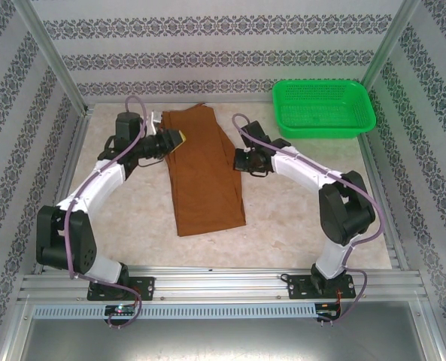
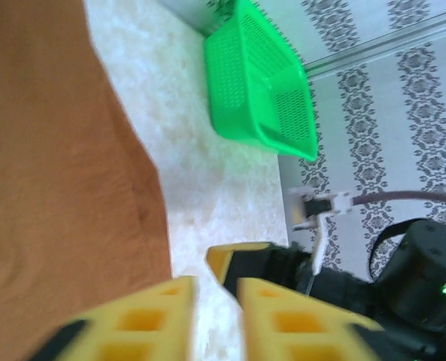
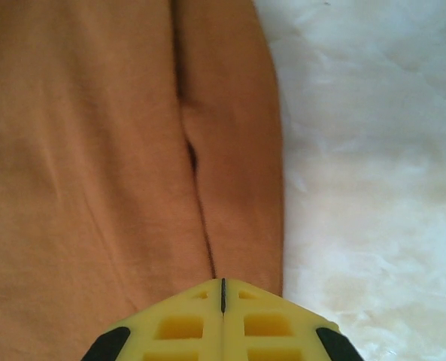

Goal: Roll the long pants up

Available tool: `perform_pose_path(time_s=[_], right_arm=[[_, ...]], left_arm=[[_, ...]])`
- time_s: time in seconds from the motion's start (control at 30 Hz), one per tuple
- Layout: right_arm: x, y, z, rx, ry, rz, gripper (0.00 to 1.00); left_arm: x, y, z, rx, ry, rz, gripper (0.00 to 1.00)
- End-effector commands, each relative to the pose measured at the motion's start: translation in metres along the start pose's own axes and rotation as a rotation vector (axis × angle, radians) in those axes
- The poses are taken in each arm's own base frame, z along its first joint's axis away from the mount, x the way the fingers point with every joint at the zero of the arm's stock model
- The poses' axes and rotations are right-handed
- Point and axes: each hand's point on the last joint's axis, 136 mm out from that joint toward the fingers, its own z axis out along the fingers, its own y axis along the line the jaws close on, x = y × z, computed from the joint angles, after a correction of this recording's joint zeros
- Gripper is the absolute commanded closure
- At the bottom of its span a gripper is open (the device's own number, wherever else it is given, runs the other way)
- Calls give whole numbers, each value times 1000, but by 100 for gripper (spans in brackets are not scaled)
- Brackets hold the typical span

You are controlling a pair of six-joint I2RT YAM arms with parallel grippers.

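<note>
The long pants (image 1: 205, 173) are rust-brown and lie flat, folded lengthwise, in the middle of the table, one end far and the other near. My left gripper (image 1: 177, 138) is at their far left edge, turned on its side. Its yellow fingers (image 2: 144, 320) stand a little apart, and the bare table shows through the gap at the left gripper (image 2: 216, 293), so it is open. The cloth (image 2: 57, 180) lies beside it. My right gripper (image 1: 238, 160) is at the pants' right edge. In the right wrist view the right gripper (image 3: 223, 284) is shut and holds nothing, just above the cloth (image 3: 117, 150).
A green plastic basket (image 1: 324, 109) stands at the far right corner, seen also as the green basket (image 2: 260, 83). Patterned walls and metal posts enclose the pale marbled table (image 1: 298, 210). My right gripper's tip (image 2: 234, 259) shows across from the left one.
</note>
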Motion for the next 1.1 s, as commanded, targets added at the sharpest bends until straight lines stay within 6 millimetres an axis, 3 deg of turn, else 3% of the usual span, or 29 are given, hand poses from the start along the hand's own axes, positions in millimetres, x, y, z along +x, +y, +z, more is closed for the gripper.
perform_pose_path(time_s=[0.0, 0.03, 0.07, 0.1, 0.13, 0.17, 0.2, 0.23, 0.27, 0.3, 0.53, 0.63, 0.83, 0.93, 1.07], right_arm=[[-19, 10, 0, -8, -70, -84, 100], [-22, 10, 1, -8, -60, -84, 98], [-23, 4, 4, 18, -36, -65, 58], [-23, 2, 9, 10, -20, -60, 7], [-24, 4, 12, -10, -12, -68, 2], [-24, 2, 17, -4, -3, -66, 2], [-25, 0, 20, -1, 9, -63, 2], [-26, 0, 23, -4, 21, -56, 22], [-25, -5, 28, 15, 35, -34, 74], [-27, -8, 33, 27, 50, -13, 100], [-28, 11, 60, -114, 111, 42, 100], [-25, 13, 71, -132, 134, 58, 100], [-9, -10, 102, -45, 232, 111, 100], [-5, -23, 107, -5, 248, 119, 100], [-10, -39, 87, 81, 198, 108, 100]], left_arm=[[8, 11, -10, -88, 0, 66, 0], [10, 17, -8, -111, 12, 77, 0], [14, 24, -2, -119, 52, 78, 0], [18, 34, 5, -147, 90, 62, 0], [21, 41, 12, -160, 104, 64, 5], [26, 46, 19, -175, 126, 92, 29], [29, 62, 24, -257, 140, 109, 65], [31, 75, 28, -323, 156, 124, 100], [31, 89, 33, -391, 172, 144, 100], [32, 102, 37, -440, 185, 152, 100], [47, 164, 72, -636, 289, 169, 100], [54, 196, 71, -768, 333, 128, 100], [79, 238, 75, -886, 449, 64, 100], [78, 235, 80, -857, 441, 69, 97], [57, 209, 66, -833, 338, 141, 64]])
